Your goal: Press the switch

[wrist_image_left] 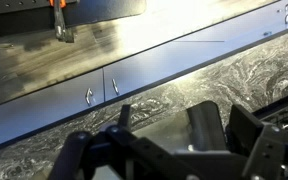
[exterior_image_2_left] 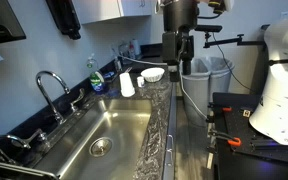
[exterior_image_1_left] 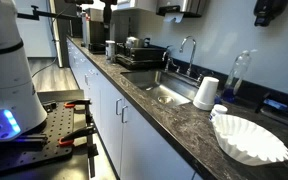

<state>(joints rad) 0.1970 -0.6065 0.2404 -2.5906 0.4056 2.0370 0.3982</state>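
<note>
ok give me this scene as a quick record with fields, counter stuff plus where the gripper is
setting: kitchen counter, dark stone, with a steel sink
faucet: behind the sink
white cup: on the counter beside the sink
coffee filters: stacked on the counter, near the cup
gripper: above the counter, touching nothing
fingers: apart, counter visible between them
cabinet doors: shut, below the counter edge
switch: cannot pick it out in any view
</note>
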